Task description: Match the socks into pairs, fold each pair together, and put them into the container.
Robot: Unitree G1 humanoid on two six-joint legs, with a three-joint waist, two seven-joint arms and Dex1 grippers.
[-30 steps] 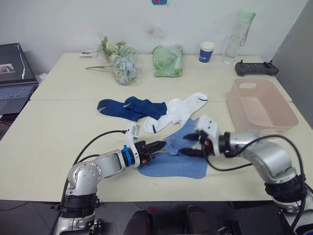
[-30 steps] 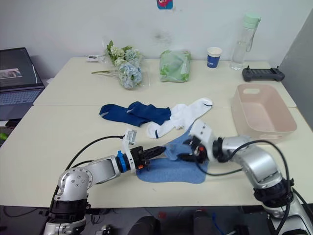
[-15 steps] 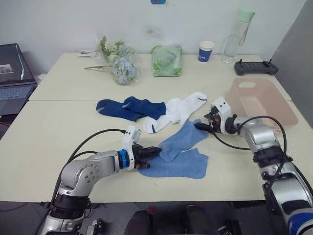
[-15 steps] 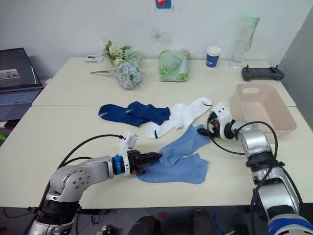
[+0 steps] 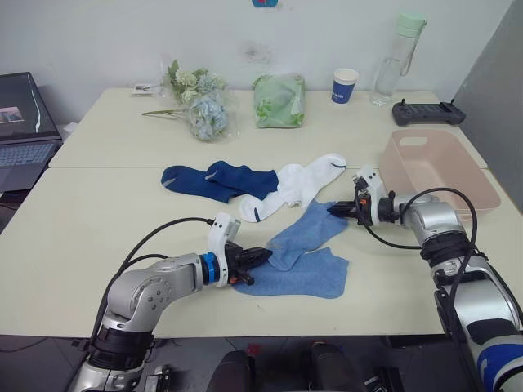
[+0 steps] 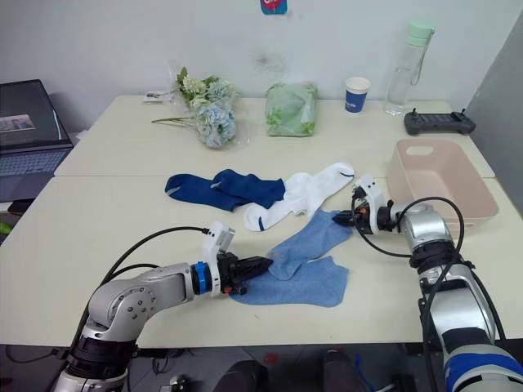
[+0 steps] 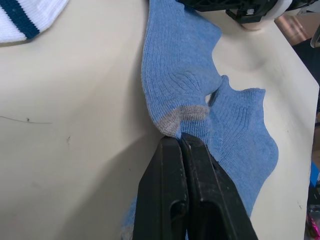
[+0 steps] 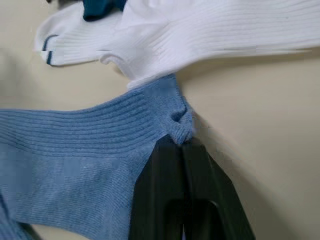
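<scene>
Two light blue socks lie at the table's front middle, one (image 5: 304,232) laid slantwise over the other (image 5: 302,278). My left gripper (image 7: 179,137) is shut on the grey toe end of the upper one. At that sock's far end, my right gripper (image 8: 181,140) is shut on the bunched cuff. Behind them lie two white socks (image 5: 301,183) and two navy socks (image 5: 214,180), overlapping in a row. The pale pink container (image 5: 437,167) stands empty at the right, just beyond my right gripper (image 5: 333,209).
Along the table's back edge stand a bunch of flowers (image 5: 196,102), a green plastic bag (image 5: 280,100), a blue-and-white paper cup (image 5: 346,86), a clear bottle (image 5: 396,61) and a black controller (image 5: 427,113). A laptop (image 5: 20,122) sits at the far left.
My right gripper has gone from beside the left gripper out to the upper light blue sock's cuff and shut on it. The left gripper has kept its hold on the toe.
</scene>
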